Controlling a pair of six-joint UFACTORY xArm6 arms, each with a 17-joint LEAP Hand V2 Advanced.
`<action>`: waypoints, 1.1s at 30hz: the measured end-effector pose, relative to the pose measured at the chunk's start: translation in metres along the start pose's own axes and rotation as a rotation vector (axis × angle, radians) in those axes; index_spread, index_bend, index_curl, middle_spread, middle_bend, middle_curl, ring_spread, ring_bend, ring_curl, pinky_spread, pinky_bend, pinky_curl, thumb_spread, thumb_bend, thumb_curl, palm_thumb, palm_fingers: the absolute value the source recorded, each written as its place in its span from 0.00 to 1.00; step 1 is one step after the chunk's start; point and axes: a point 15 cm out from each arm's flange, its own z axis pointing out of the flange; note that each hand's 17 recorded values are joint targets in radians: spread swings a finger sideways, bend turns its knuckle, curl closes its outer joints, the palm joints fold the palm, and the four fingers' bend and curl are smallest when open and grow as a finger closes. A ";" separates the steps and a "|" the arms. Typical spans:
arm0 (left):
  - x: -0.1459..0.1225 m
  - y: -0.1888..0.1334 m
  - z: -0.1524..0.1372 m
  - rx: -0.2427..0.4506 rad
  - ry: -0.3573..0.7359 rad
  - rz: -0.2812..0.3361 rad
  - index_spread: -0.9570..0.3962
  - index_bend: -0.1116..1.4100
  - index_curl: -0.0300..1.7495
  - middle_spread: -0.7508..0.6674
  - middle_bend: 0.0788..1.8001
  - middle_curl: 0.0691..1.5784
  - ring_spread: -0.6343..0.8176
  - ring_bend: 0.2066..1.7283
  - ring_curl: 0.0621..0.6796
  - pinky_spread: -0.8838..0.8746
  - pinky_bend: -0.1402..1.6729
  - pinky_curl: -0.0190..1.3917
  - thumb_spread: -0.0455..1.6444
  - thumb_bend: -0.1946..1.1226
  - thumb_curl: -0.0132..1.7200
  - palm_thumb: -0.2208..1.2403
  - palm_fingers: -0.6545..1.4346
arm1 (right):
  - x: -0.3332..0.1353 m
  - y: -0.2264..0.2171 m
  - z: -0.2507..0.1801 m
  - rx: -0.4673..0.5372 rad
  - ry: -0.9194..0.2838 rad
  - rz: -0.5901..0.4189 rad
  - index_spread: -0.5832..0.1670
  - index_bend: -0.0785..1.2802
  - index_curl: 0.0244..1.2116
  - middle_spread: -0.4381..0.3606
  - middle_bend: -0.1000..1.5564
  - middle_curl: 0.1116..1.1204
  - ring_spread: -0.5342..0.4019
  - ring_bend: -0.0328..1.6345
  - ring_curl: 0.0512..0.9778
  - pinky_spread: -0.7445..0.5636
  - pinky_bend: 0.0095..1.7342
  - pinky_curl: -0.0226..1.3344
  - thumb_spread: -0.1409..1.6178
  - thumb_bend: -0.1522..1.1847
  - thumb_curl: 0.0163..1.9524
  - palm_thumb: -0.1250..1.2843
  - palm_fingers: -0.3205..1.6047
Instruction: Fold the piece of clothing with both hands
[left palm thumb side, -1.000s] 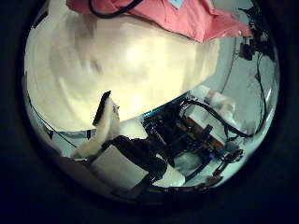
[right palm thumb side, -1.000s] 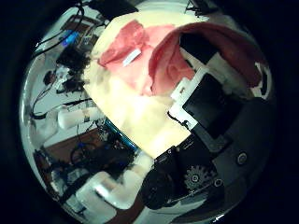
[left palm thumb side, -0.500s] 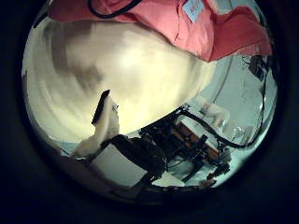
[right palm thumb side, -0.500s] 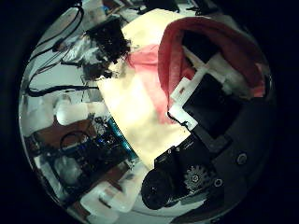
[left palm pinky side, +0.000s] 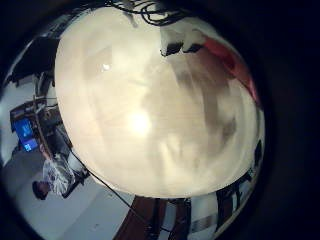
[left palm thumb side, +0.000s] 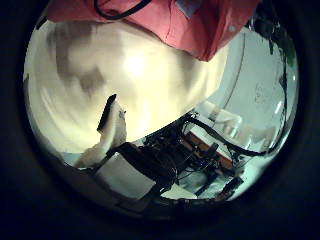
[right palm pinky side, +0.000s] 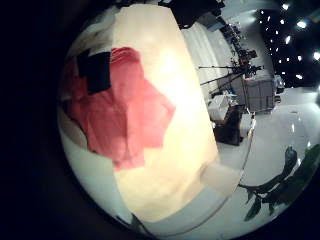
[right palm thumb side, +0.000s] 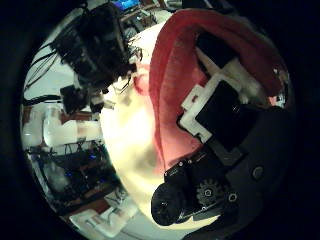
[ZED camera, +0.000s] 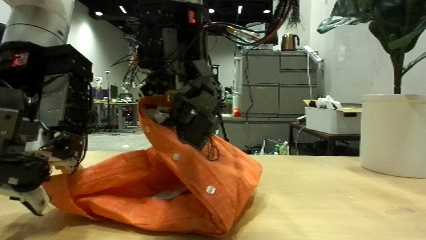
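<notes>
Robotics lab or workshop, metal cabinets (ZED camera: 276, 82), ceiling spotlights (ZED camera: 241, 9), pale wooden table (ZED camera: 333, 205)

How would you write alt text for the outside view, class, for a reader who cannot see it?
An orange garment lies bunched on a pale wooden table, one part lifted by a black and white robot hand curled on the cloth. A second robot hand hangs beside the garment's low end near the table; whether it holds anything cannot be told.

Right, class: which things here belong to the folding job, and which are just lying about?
Job:
garment
right hand, holding part of it up
left hand, by its edge
table

Lying about:
white tub
plant
cabinet
box
</notes>
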 end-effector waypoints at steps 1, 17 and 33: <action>-0.001 0.003 0.000 0.003 0.004 -0.006 0.88 0.17 0.16 0.72 0.09 0.19 0.78 0.21 0.26 0.76 0.31 0.24 0.71 0.14 0.21 0.58 0.33 | -0.005 -0.005 -0.001 0.013 -0.011 0.003 0.40 0.71 0.74 0.38 0.81 0.64 0.31 0.78 0.74 0.27 0.59 0.66 0.79 0.09 0.43 0.70 0.65; -0.012 0.039 -0.040 0.079 0.004 -0.065 0.88 0.17 0.16 0.73 0.08 0.19 0.78 0.22 0.25 0.76 0.31 0.23 0.71 0.13 0.21 0.59 0.33 | 0.000 0.015 -0.075 0.058 -0.126 0.073 0.17 0.18 0.34 0.54 0.35 0.33 0.53 0.49 0.43 0.71 0.47 0.51 0.79 0.12 0.31 0.71 0.12; 0.020 0.089 -0.092 0.165 0.025 -0.069 0.87 0.17 0.16 0.71 0.10 0.19 0.77 0.22 0.25 0.76 0.30 0.23 0.70 0.13 0.21 0.57 0.34 | 0.018 0.050 -0.191 0.117 -0.155 0.169 0.29 0.18 0.24 0.52 0.21 0.23 0.66 0.27 0.25 0.75 0.25 0.33 0.72 0.10 0.27 0.62 0.15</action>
